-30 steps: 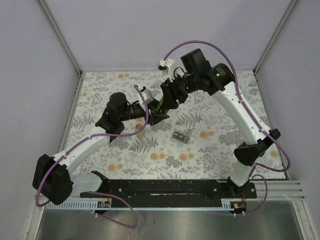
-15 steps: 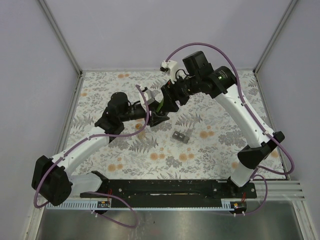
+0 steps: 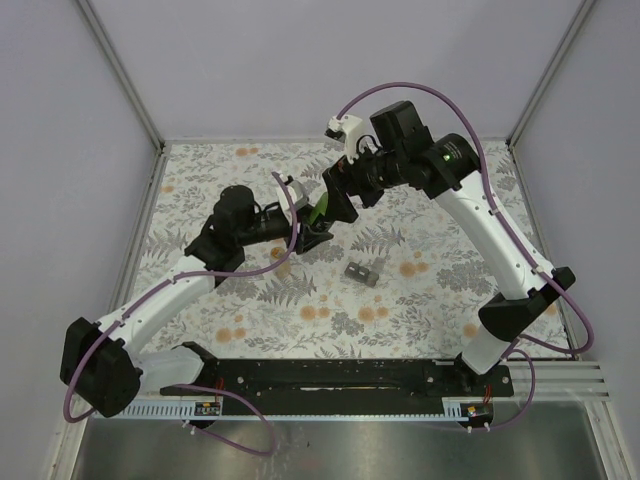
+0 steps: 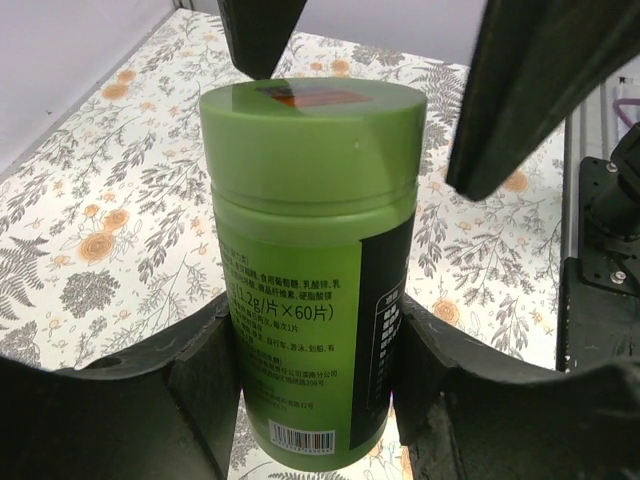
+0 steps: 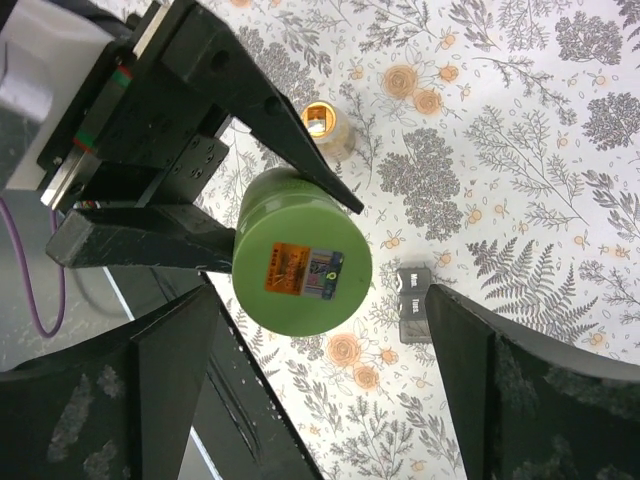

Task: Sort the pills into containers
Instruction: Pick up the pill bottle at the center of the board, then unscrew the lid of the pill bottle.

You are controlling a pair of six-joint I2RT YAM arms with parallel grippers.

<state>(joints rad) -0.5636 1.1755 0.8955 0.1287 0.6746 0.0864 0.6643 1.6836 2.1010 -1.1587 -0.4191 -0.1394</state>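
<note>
L fingers [image 4: 195, 400] clamp green bottle [image 4: 305, 290] low down — R fingers [image 5: 165, 385] wide apart, clear of lid [image 5: 300, 265] edge both sides.

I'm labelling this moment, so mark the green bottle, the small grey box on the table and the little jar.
green bottle [image 4: 300, 300]: left wrist view, on its printed label.
small grey box [image 3: 364, 272]: top view, on its middle.
little jar [image 5: 322, 122]: right wrist view, on its orange top.

Noted: bottle [image 4: 310, 250] green; label [image 4: 290, 330] lighter green with a black panel; orange sticker [image 5: 303, 270] on the lid [image 4: 380, 125]. Left fingers [image 4: 455, 400] either side: black. Counter [image 4: 110, 210]: white, grey ferns, orange flowers. Small box [image 5: 413, 305] past the fingers: grey.
</note>
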